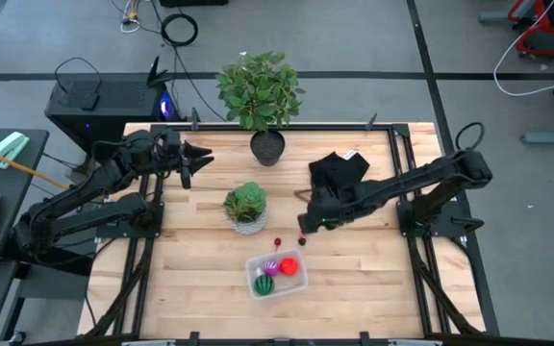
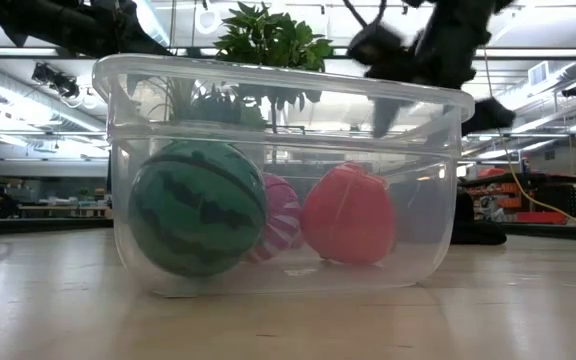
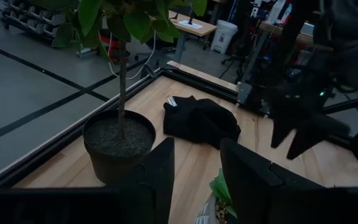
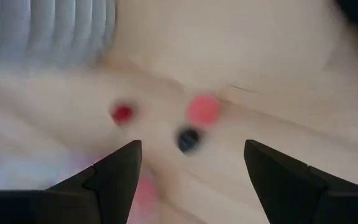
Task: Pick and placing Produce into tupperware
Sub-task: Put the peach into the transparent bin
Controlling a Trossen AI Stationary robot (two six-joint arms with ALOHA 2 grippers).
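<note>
My right wrist view blurs the small red pieces (image 4: 202, 109) on the desk (image 4: 278, 74); from table height, the watermelon ball hides part of the striped purple piece (image 2: 280, 218) in the tupperware.

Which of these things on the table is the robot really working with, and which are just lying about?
Part of the job:
- clear tub holding the striped green ball, purple piece and red piece
- small red pieces loose on the table
- right gripper, above them

Lying about:
- tall potted plant
- small potted plant
- black cloth
- left gripper, waiting
</note>
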